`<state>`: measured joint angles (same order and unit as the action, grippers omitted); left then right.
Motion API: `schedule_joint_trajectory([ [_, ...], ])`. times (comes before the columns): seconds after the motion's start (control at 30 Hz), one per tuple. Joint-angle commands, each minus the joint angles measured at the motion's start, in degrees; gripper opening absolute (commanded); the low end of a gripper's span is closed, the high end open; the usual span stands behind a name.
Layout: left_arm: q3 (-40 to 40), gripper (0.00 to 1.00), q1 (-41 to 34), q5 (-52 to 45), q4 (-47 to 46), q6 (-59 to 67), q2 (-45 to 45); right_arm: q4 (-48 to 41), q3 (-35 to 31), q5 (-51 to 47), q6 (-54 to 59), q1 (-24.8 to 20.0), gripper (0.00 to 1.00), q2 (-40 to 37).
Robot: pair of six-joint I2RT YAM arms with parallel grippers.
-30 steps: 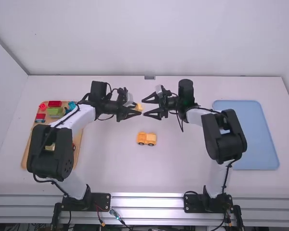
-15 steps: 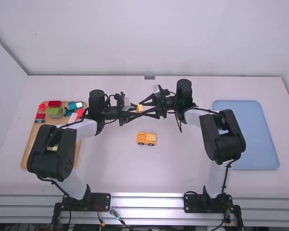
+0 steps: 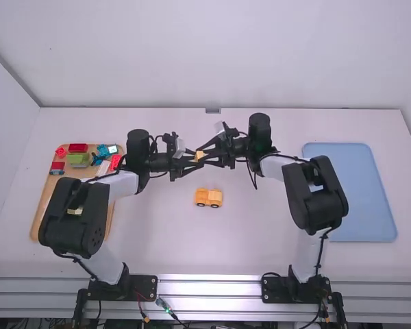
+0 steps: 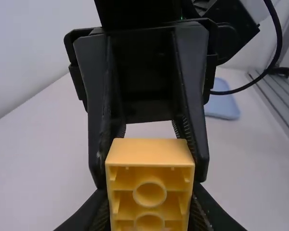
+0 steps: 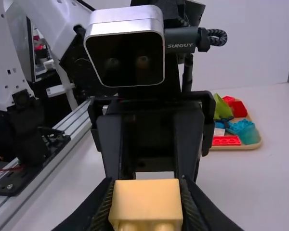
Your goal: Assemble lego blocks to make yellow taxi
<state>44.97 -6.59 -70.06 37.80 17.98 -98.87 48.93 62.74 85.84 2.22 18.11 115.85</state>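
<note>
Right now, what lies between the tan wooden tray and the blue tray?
High view: a small yellow toy vehicle with wheels, plus a yellow block in the left gripper and right gripper.

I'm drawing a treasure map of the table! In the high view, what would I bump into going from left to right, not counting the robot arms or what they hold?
Wooden tray → yellow-orange wheeled piece → blue tray.
</note>
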Motion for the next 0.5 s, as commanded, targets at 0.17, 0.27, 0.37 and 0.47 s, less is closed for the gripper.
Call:
schedule_joint_trajectory([
  [0.17, -0.2, 0.63, -0.2, 0.0, 0.3, 0.7, 1.1, 0.0, 1.4, 2.8, -0.3, 0.7, 0.21, 0.2],
  [0.27, -0.3, 0.99, -0.1, 0.0, 0.2, 0.7, 1.1, 0.0, 1.4, 2.8, -0.3, 0.7, 0.21, 0.2],
  [0.37, -0.3, 0.99, -0.2, 0.0, 0.2, 0.6, 1.1, -0.1, 1.4, 2.1, -0.3, 0.2, 0.2, 0.2],
  [0.47, -0.3, 0.99, -0.2, 0.0, 0.2, 0.2, 1.1, -0.1, 1.3, 1.1, -0.3, 0.2, 0.2, 0.2],
])
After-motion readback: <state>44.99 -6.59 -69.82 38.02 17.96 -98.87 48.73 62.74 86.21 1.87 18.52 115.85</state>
